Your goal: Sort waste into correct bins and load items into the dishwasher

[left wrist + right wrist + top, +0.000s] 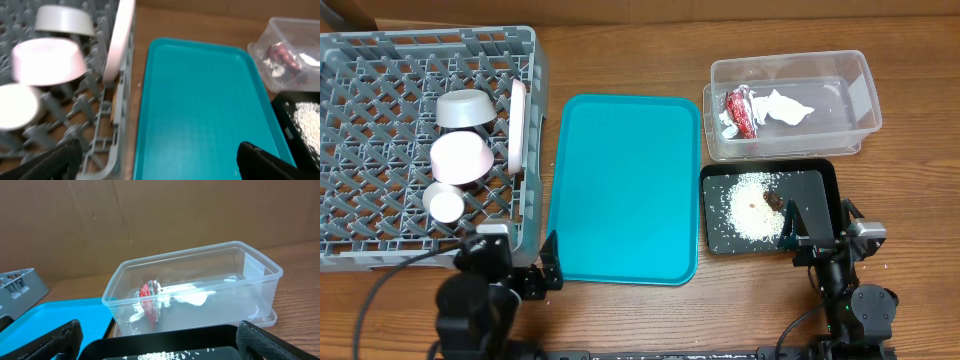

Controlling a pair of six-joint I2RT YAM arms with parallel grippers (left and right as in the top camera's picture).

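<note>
The grey dish rack (380, 80) at left holds a grey-green bowl (466, 108), a pink bowl (460, 157), a small white cup (446, 204) and a white plate (518, 125) on edge. The clear tub (790, 70) holds the red wrapper (740, 110) and white napkin (785, 107). The black tray (820, 185) holds rice (750, 205) and a brown lump (772, 200). My left gripper (515, 258) is open and empty, straddling the rack's front right corner and the teal tray. My right gripper (818, 225) is open and empty at the black tray's near edge. No chopsticks show.
A large teal tray (625, 190) lies bare between rack and bins; it also shows in the left wrist view (200, 100). A cardboard wall stands behind the tub (225, 265) in the right wrist view. A few rice grains lie on the wood near the right arm.
</note>
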